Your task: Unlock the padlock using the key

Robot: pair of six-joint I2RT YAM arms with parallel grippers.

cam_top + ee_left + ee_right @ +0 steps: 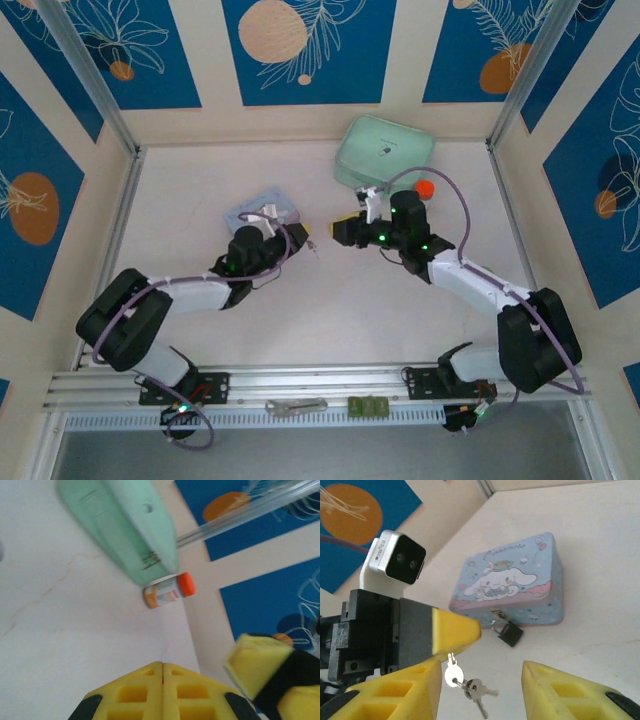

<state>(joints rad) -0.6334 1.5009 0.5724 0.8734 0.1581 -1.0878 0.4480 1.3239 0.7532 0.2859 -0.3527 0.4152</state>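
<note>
The padlock (509,633) hung by its shackle from the clasp (495,614) on the front of the blue tin (512,580). Its dark body rested on the table (330,310), locked as far as I could judge. The key (451,667) hung near it but apart, pinched at its upper end in my left pincer (460,632), whose jaws were fully closed. A ring of spare keys (474,689) hung below it. My right pincer (481,695) stood partly open just beside the key, gripping nothing.

I read this as the key-carrying step, with insertion not begun. Next I would need to take the keys from the left pincer with the right. The present grip looked awkward, since the blade end was gripped. Both arms reached inward, wrists nose to nose at mid-table, just right of the tin.
</note>
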